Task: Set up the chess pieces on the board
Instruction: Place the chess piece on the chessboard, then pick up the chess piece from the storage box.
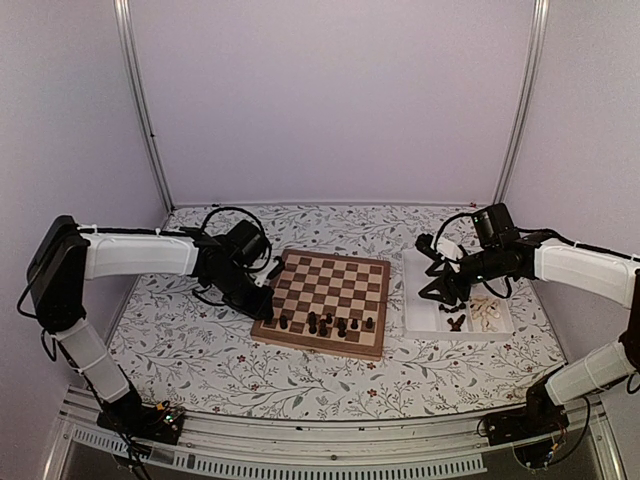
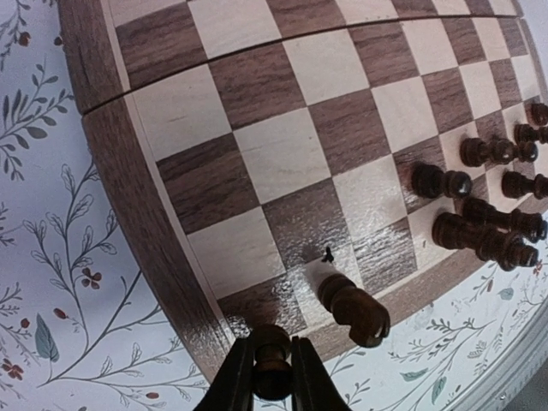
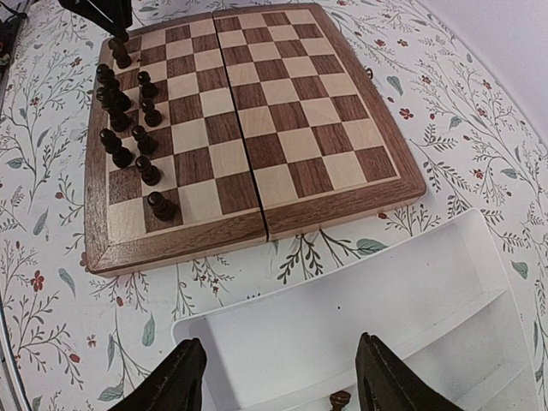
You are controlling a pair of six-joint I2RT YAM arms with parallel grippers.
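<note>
The wooden chessboard [image 1: 325, 300] lies mid-table and carries several dark pieces [image 1: 322, 322] along its near rows. My left gripper [image 2: 272, 377] is shut on a dark piece [image 2: 271, 366] over the board's near left corner [image 1: 268, 315]. A dark knight [image 2: 353, 308] stands one square to its right, and more dark pieces [image 2: 479, 231] stand beyond. My right gripper [image 3: 282, 377] is open and empty above the white tray [image 3: 368, 291], with one dark piece top [image 3: 340, 399] showing just below it. The board [image 3: 248, 128] and its dark pieces [image 3: 128, 120] show ahead of it.
The white compartment tray [image 1: 425, 310] stands right of the board and holds cream pieces [image 1: 487, 314] and a few dark ones [image 1: 456, 322]. The table has a floral cloth [image 1: 200, 350]. Purple walls enclose the back and sides.
</note>
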